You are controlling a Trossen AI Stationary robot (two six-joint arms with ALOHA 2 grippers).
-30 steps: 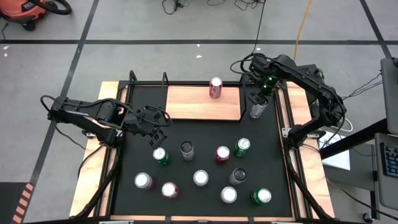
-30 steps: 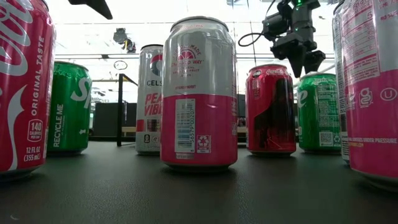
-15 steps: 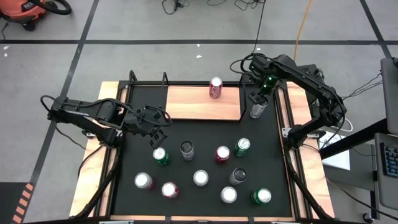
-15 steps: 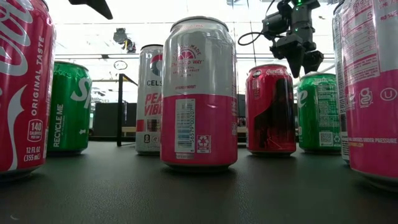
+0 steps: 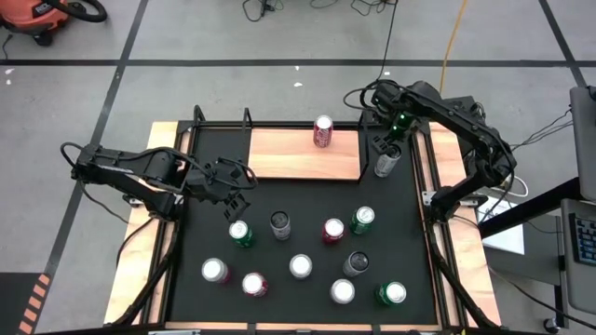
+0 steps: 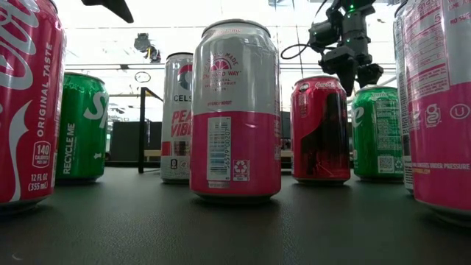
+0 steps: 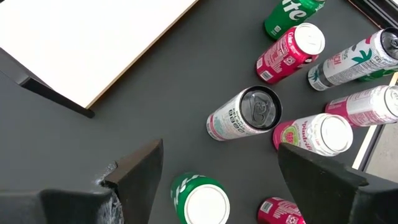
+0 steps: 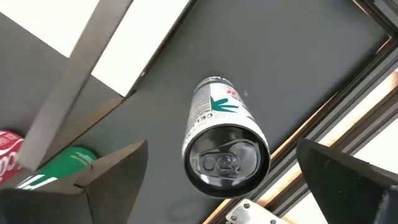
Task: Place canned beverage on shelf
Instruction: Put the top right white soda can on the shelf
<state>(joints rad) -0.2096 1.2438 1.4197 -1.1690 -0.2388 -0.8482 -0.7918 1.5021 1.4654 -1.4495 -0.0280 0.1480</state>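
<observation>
Nearest the low camera, a pink-and-white can (image 6: 235, 110) stood upright on the black surface (image 5: 307, 200), with a red cola can (image 6: 22, 103) at the picture's left edge and another pink can (image 6: 436, 103) at its right. In the high view a loose group of upright cans filled the near half of the mat, among them a green can (image 5: 241, 234), a dark-topped can (image 5: 280, 224) and a green can (image 5: 363, 220) farther right.

Beyond that group, the left gripper (image 5: 240, 186) hung over the mat's left side, its fingers (image 7: 140, 171) spread apart and empty, above the green can.

Farther back lay the shelf (image 5: 293, 154), a light wooden board flat on the surface. One red can (image 5: 323, 131) stood upright on its far edge, toward the right end.

Just off the shelf's right end, a silver can (image 5: 385, 164) with a green leaf mark stood upright on the mat, not on the board. The right gripper (image 5: 386, 147) hovered directly above it, fingers (image 8: 115, 165) wide apart on either side and clear of the can's top.
</observation>
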